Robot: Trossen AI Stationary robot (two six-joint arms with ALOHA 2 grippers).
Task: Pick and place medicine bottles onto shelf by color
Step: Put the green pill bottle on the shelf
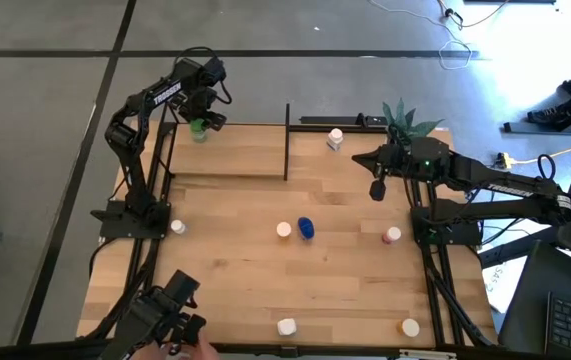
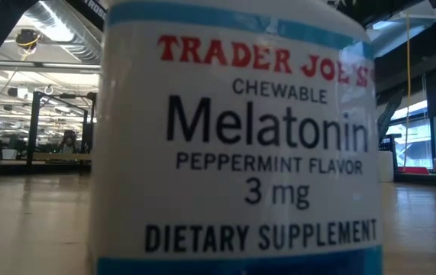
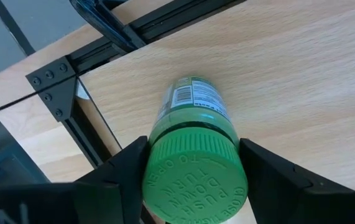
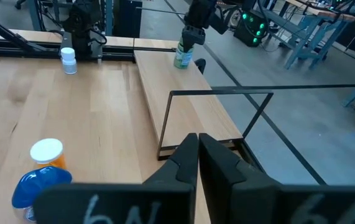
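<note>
A green medicine bottle (image 1: 199, 128) with a green cap (image 3: 193, 180) stands at the far left corner of the shelf (image 1: 235, 155), a light-wood board with black posts. My left gripper (image 1: 202, 112) is over it, pointing down, half open and opening around it. My right gripper (image 1: 377, 190) hangs shut above the table's right half, holding nothing. On the table stand a blue bottle (image 1: 306, 228), a white one (image 1: 336, 139) and a pink-capped one (image 1: 392, 235). A white melatonin bottle (image 2: 233, 145) fills the low view. My left gripper has the green bottle's cap (image 3: 158, 168) between its two fingers (image 3: 124, 165), one on each side of the cap. The fingers come from above, pointing down. The bottle is upright, and its base appears to rest on the shelf board (image 4: 183, 68).
More small bottles dot the table: one beside the blue one (image 1: 284, 230), one at the left (image 1: 178, 228), two near the front edge (image 1: 286, 326) (image 1: 410, 327). A potted plant (image 1: 405, 120) stands at the far right. A black post (image 1: 287, 140) rises mid-table. A dark device (image 1: 165, 315) sits at the near left.
</note>
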